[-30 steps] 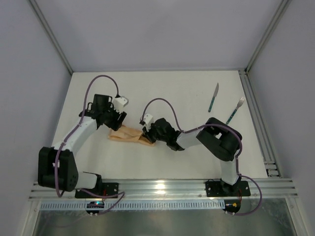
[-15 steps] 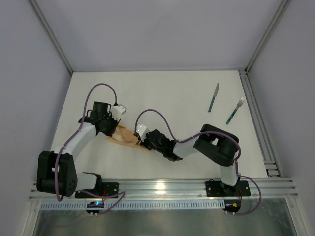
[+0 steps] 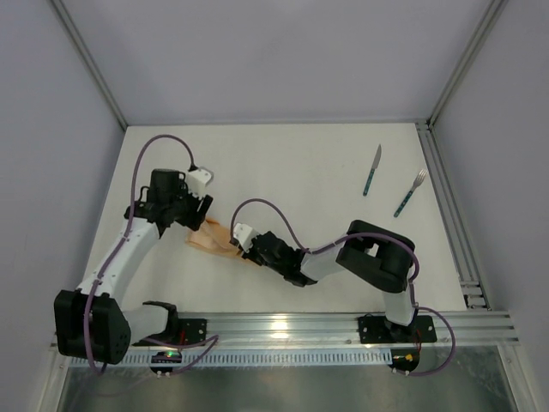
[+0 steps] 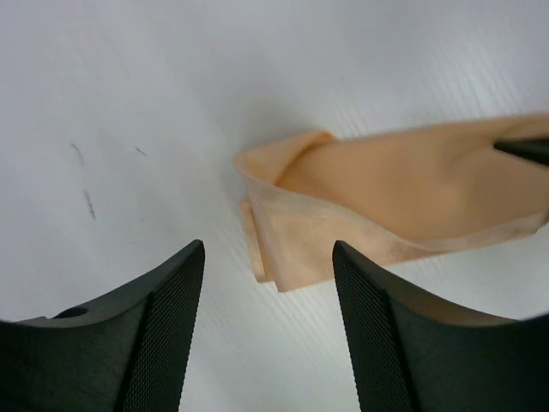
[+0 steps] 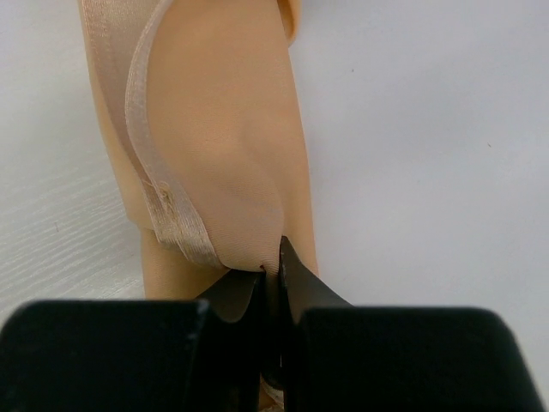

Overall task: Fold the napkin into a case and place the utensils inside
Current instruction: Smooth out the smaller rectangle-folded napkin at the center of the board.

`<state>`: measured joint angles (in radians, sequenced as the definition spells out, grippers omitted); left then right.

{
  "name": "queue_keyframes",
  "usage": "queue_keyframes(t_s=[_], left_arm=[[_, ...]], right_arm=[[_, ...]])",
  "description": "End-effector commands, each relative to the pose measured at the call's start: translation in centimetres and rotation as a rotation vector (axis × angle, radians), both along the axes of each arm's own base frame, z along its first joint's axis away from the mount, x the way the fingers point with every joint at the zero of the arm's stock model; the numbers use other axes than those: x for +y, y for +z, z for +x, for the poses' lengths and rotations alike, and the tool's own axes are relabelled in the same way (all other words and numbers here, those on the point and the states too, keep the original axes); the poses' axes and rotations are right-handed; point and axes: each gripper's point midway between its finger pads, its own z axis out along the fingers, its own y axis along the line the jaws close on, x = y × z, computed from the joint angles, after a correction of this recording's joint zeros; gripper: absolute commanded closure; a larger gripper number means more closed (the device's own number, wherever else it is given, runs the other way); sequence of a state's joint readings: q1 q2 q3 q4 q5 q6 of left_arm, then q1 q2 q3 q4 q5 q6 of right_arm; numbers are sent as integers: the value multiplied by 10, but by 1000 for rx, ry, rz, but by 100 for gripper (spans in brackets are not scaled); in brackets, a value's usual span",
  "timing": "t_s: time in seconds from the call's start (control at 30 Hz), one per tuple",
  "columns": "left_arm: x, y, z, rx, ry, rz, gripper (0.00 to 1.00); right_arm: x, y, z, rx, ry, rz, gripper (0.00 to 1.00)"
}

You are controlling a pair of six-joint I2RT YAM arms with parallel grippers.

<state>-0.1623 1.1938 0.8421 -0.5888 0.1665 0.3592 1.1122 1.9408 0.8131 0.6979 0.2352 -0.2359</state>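
A robotics lab test cell: a bare white table boxed in by plain grey panels and aluminium frame posts, a left arm and right arm bolted to a slotted aluminium rail along the near edge, purple cables looping over them

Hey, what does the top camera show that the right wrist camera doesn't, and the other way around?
Only the top view shows the knife and fork lying apart at the far right of the table, and the left gripper by the left end of the napkin. Only the right wrist view shows the right gripper pinched shut on a raised fold of the cloth, and its hemmed edge. Both show the folded peach napkin on the white table.
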Motion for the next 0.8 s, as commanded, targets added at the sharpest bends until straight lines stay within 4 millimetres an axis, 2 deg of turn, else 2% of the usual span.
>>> queue_keyframes(t_s=[0.0,0.1,0.13,0.2,0.33,0.43,0.5,0.53,0.63,0.67,0.77], left_arm=[[-7,52,40,-174,84,-84,35],[-8,38,57,-139,116,-79,32],[-8,26,63,-109,121,-68,31],[-6,15,67,-75,125,-49,32],[-6,-14,55,52,110,-23,37],[-4,-25,42,78,100,-15,37],[-4,-24,36,83,91,-15,42],[-4,-27,31,97,84,-11,52],[0,-38,18,140,60,18,67],[2,-45,11,160,51,29,76],[5,-52,-2,192,16,54,92]], right_arm=[[-16,-21,-6,15,-12,-95,96],[-16,-25,-7,25,-13,-97,96],[-16,-27,-8,31,-12,-98,96],[-17,-29,-8,36,-15,-100,96],[-18,-31,-6,37,-31,-102,96],[-17,-32,-5,39,-37,-102,96],[-16,-32,-5,40,-38,-101,96],[-17,-32,-4,39,-44,-102,96],[-19,-32,-4,37,-49,-105,96],[-19,-32,-4,35,-51,-106,96],[-23,-33,0,30,-82,-116,96]])
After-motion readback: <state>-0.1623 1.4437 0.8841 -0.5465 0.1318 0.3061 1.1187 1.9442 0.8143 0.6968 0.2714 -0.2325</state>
